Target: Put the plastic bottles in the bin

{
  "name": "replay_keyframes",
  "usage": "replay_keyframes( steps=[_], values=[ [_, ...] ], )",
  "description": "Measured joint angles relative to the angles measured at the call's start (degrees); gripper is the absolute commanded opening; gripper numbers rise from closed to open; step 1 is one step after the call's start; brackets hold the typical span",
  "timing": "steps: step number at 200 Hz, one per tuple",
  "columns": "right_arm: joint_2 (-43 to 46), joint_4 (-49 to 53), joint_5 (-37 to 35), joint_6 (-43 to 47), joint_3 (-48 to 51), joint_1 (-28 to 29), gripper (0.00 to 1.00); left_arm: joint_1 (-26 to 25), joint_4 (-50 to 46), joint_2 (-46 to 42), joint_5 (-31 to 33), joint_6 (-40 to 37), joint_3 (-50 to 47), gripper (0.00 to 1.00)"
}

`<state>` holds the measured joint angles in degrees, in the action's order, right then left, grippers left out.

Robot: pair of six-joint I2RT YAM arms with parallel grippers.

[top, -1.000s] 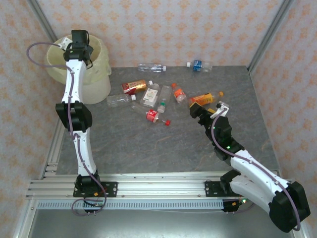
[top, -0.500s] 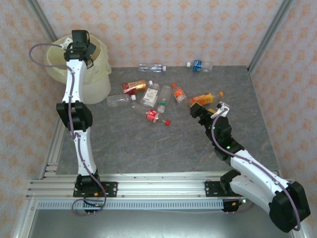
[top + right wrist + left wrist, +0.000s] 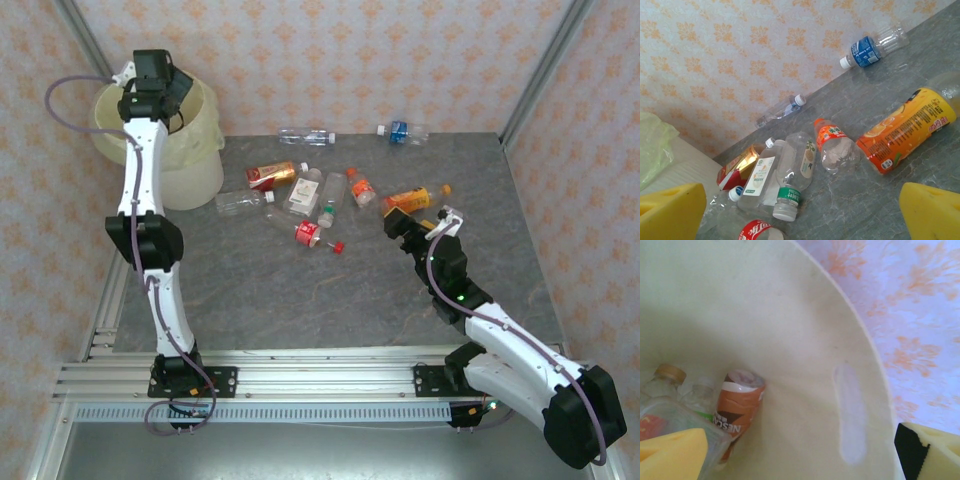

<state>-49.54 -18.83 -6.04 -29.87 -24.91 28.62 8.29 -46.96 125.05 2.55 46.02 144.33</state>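
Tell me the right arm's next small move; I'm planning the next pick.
Probably ease the right pincer forward and down around the orange-labelled plastic juice bottle: its yellow-padded jaws stand open and empty, and that bottle lies nearest, just ahead of them.

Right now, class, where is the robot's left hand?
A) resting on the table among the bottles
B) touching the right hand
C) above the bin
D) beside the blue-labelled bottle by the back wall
C: the left hand hangs above the bin, and its wrist camera looks down the inner wall at bottles lying inside.
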Motion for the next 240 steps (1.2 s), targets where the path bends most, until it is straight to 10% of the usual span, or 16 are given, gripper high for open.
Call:
replay_keyframes(
  steps=[155, 240],
  values=[
    [0.22, 4.02, -1.95, -3.17, 1.46, -0.04, 0.99, -14.84, 10.93, -38.88, -1.20, -7.98, -46.25, 1.00],
    [-1.42, 4.07, -2.62, -3.56, 1.46, -0.04, 0.99, -22.51, 15.69, -52.59, 0.90, 4.90, -74.47, 1.00]
  ],
)
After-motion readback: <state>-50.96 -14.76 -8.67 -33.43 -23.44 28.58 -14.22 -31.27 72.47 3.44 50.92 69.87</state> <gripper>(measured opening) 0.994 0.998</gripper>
